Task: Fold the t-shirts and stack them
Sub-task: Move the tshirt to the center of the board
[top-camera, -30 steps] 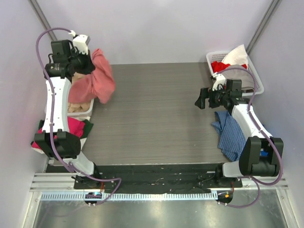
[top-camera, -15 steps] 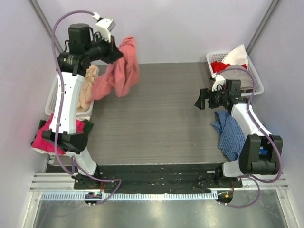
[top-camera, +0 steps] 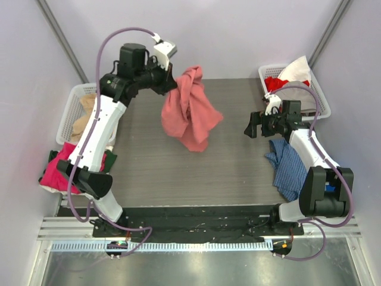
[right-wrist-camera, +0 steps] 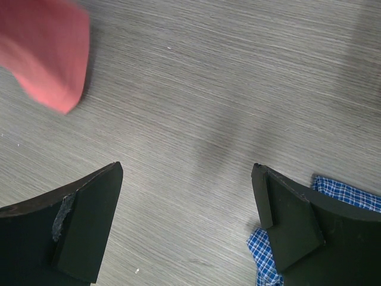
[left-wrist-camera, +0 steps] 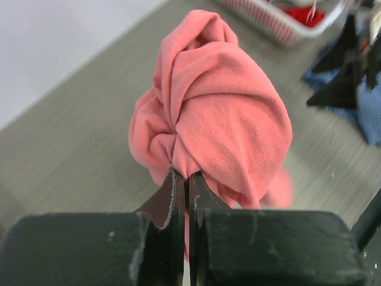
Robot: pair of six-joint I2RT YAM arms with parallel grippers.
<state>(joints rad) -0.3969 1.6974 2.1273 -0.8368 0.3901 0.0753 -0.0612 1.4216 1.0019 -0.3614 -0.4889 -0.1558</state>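
Below the left gripper (top-camera: 177, 81), clenched on its bunched top, hangs the salmon-red t-shirt (top-camera: 189, 116); the right gripper (top-camera: 253, 126) stands wide open.

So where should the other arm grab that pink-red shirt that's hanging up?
Probably the loose bottom tip of the salmon-red t-shirt, coming in from the right. The left arm's jaws pinch its top, shut tight, so the cloth hangs bunched with that tip dangling free over the table. The right arm sits on that side, jaws wide open.

Soft matt cloth t-shirt (left-wrist-camera: 220, 113), wood-grain table (top-camera: 178, 161)
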